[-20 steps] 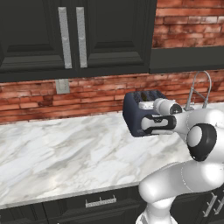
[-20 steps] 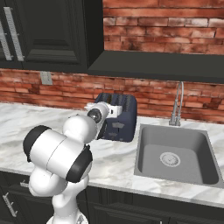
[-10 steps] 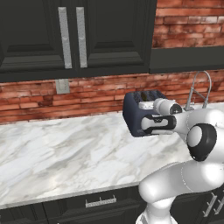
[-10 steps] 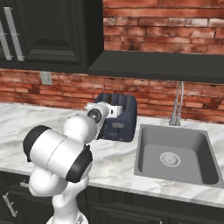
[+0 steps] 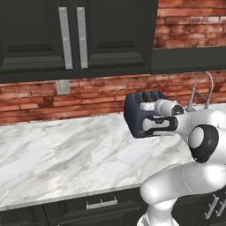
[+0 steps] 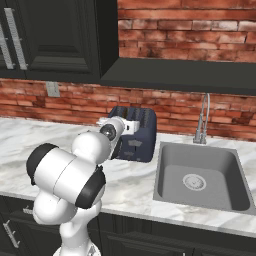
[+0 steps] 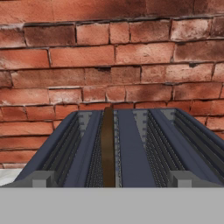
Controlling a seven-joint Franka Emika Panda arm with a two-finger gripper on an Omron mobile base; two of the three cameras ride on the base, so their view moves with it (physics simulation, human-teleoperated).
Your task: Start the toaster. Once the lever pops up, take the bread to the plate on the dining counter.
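The dark navy toaster (image 5: 134, 112) (image 6: 142, 132) stands on the marble worktop against the brick wall. My gripper (image 5: 155, 112) hovers open just in front of its top, pointing at the wall. In the hand view the toaster (image 7: 131, 144) has four long slots, and the bread (image 7: 107, 144), a thin dark-brown slice, stands on edge in the second one from the left. My gripper (image 7: 111, 179) holds nothing, with one grey fingertip (image 7: 41, 178) at each near corner of the toaster. The plate and the dining counter are out of view.
A steel sink (image 6: 200, 180) with a curved faucet (image 6: 202, 122) lies right of the toaster. The marble worktop (image 5: 66, 150) stretches left. Black upper cabinets (image 5: 70, 35) hang overhead, and a wall outlet (image 5: 62, 87) sits on the brick.
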